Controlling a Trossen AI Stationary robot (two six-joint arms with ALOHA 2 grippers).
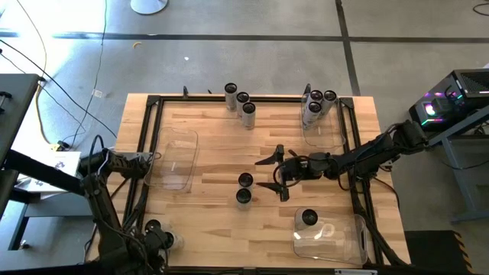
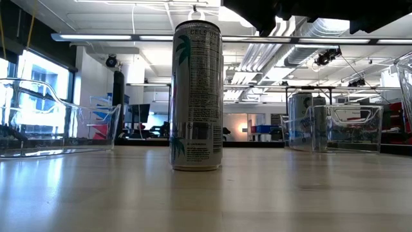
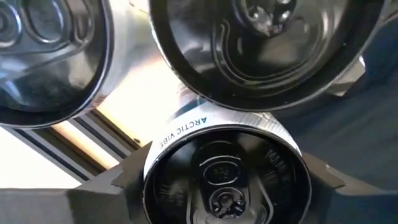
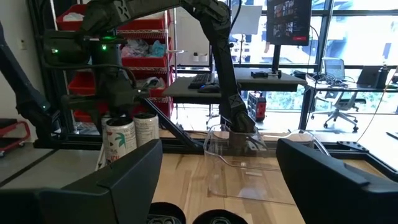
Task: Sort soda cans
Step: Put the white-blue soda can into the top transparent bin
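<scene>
Silvery soda cans with dark tops stand in groups. Three cans are at the near left corner, where my left gripper (image 1: 158, 234) comes down over one can (image 3: 224, 180), a finger on either side. Two neighbouring cans (image 3: 43, 50) (image 3: 261, 43) stand close by it. Two cans (image 1: 245, 180) (image 1: 243, 196) stand upright mid-table, just left of my right gripper (image 1: 273, 173). That gripper is level and open, and nothing is between its fingers. Another can (image 1: 309, 218) is in the near right bin (image 1: 340, 244). My left gripper has the can's upper side wall (image 3: 154, 163) between its two fingers, one on each opposite side just below the rim. The fingers (image 3: 109, 186) come from above and point down. The can is upright; its base is hidden.
Three cans (image 1: 243, 100) stand at the far edge. More cans (image 1: 315, 97) stand in the clear bin at the far right (image 1: 327, 134). A clear bin (image 1: 173, 159) lies at the left. A black frame (image 1: 153, 103) runs around the table. A mid-table can (image 2: 196, 96) stands at the centre of the low view.
</scene>
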